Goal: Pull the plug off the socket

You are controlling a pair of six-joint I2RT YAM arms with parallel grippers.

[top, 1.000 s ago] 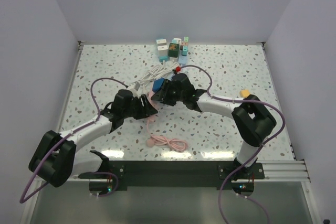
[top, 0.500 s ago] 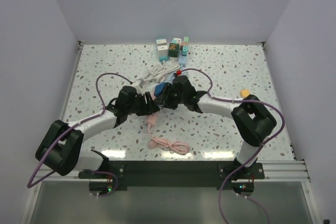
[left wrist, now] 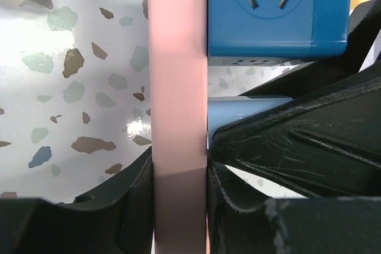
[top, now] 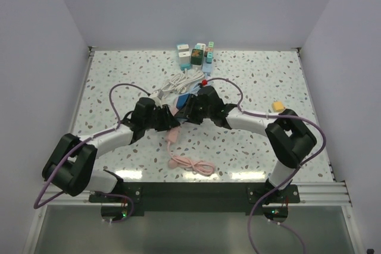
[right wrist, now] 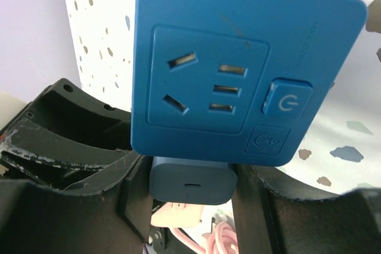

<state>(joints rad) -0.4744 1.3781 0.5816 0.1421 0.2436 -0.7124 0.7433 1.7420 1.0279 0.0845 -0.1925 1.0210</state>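
1. From where I stand, both arms meet at the middle of the speckled table (top: 268, 75). The blue socket (right wrist: 238, 69) sits there between them, with the light-blue plug (right wrist: 190, 185) seated in the side of the pink power strip.
2. The right gripper (top: 186, 105) is closed. In its own wrist view, its black fingers (right wrist: 71, 141) press in on either side of the light-blue plug, just below the socket. I cannot tell how much of the socket body they also catch.
3. The left gripper (left wrist: 178, 171) is clamped on the body of the pink power strip. The strip runs straight up between its fingers and passes just beside the socket. Its lead lies coiled on the table nearer the arm bases.
4. I judge the grasping step done and the pull itself not yet made. No gap shows between plug and strip.
5. The next move calls for drawing the two apart in a straight line along the pins. One arm should stay fixed while the other backs away, with no twisting.
6. What matters is where each arm is gripping. The left has the lead rather than the plug body, so the lead may slip or take the strain. If the right truly holds only the plug, the left anchors the strip.
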